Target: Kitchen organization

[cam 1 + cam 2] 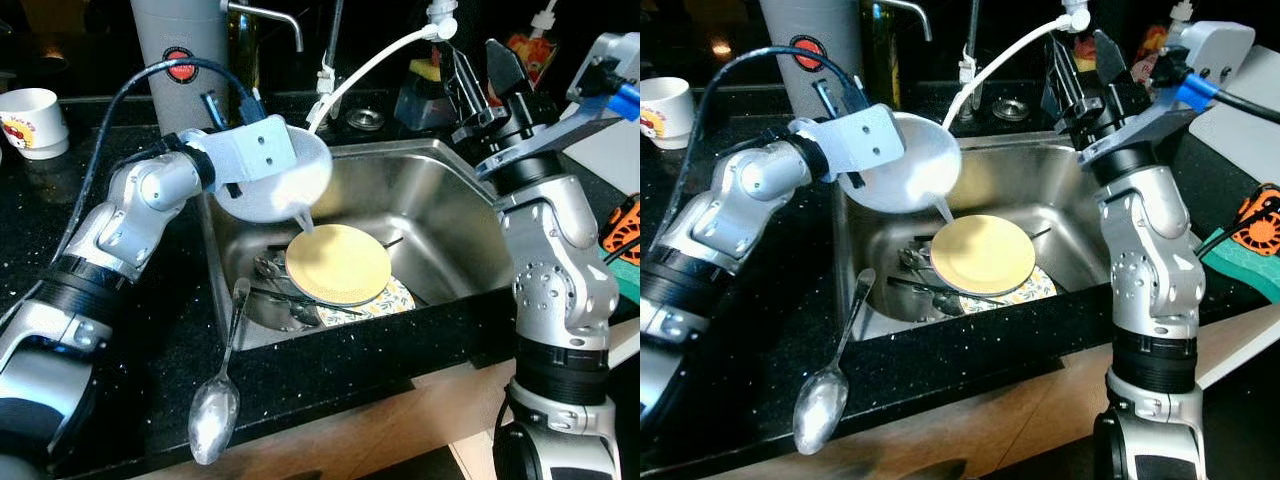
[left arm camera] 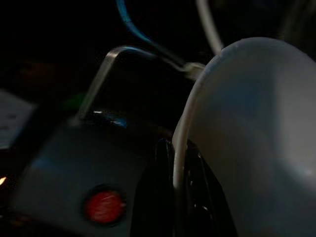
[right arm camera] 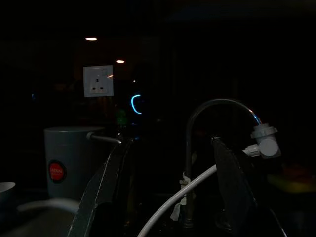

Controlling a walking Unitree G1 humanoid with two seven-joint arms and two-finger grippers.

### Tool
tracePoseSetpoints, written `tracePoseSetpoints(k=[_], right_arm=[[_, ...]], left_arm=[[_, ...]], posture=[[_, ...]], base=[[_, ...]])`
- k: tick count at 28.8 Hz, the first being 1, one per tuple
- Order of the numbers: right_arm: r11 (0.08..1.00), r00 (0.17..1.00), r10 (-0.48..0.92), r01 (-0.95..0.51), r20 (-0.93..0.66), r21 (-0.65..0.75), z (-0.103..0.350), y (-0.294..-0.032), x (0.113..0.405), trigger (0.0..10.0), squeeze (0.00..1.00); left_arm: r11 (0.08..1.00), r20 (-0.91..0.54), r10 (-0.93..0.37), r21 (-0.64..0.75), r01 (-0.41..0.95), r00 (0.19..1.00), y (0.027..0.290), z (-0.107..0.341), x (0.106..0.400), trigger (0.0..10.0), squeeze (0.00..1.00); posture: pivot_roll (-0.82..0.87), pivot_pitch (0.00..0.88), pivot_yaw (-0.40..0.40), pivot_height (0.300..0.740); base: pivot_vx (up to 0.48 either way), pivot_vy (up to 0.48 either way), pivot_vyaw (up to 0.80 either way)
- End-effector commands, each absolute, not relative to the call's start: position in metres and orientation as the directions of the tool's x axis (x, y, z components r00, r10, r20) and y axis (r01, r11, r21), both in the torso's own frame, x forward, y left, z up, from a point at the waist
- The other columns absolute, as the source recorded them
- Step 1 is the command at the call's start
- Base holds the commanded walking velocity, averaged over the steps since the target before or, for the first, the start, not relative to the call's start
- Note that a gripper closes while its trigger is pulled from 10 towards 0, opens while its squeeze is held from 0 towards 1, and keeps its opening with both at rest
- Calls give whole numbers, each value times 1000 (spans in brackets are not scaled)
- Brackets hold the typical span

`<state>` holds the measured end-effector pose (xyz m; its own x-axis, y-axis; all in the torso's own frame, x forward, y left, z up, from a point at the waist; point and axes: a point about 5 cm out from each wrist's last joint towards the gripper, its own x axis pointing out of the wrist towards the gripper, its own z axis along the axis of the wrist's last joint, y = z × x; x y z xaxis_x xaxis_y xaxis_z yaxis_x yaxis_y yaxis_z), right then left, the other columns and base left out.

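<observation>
- At frame centre, the left end effector (image 1: 300,165) clenched a tilted white bowl (image 1: 285,180) over the sink (image 1: 440,215).
- The right end effector (image 1: 485,70) hovered released, upper right.
- Seemingly unfinished: a yellow plate (image 1: 338,264) and cutlery remained in the sink, and a spoon (image 1: 215,410) on the desk (image 1: 130,330).

The 2 head cameras looked down from close above at the sink (image 1: 440,200), sharing it. The left wrist camera sat close against a white bowl (image 2: 256,138); the right faced the far tap (image 3: 217,106).

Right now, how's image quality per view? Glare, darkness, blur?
Eye views: well lit, sharp; glare on the sink steel and spoon. Left wrist view: dark, close white bowl rim soft, out of focus. Right wrist view: very dark; wall socket and faucet just readable.
</observation>
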<state>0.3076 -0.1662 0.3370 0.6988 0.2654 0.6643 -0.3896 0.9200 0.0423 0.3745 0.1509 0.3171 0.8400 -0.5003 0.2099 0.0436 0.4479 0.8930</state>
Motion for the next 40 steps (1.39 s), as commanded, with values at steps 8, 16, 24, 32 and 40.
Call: tracePoseSetpoints(k=[8,16,24,32,40], right_arm=[[921,691,264,-388,673,37,341,-166,305,10000,0],[920,691,262,-389,674,41,341,-166,306,10000,0],[921,692,259,-386,674,43,341,-167,306,10000,0],[922,692,258,-384,675,41,342,-168,305,10000,0],[923,693,255,-383,674,44,342,-168,306,10000,0]], left_arm=[[523,145,-740,739,425,657,177,347,344,10000,39],[293,-63,-867,738,608,494,187,330,315,10000,39],[177,-200,-895,658,731,397,168,288,310,10000,43],[24,-410,-820,674,738,401,148,227,316,10000,67],[370,-86,-681,816,444,727,150,278,361,10000,71]], posture=[[58,0,-102,740],[60,0,-103,740],[53,0,-104,740],[56,0,-106,740],[56,0,-106,740]], base=[[0,0,0],[0,0,0],[0,0,0],[0,0,0],[0,0,0]])
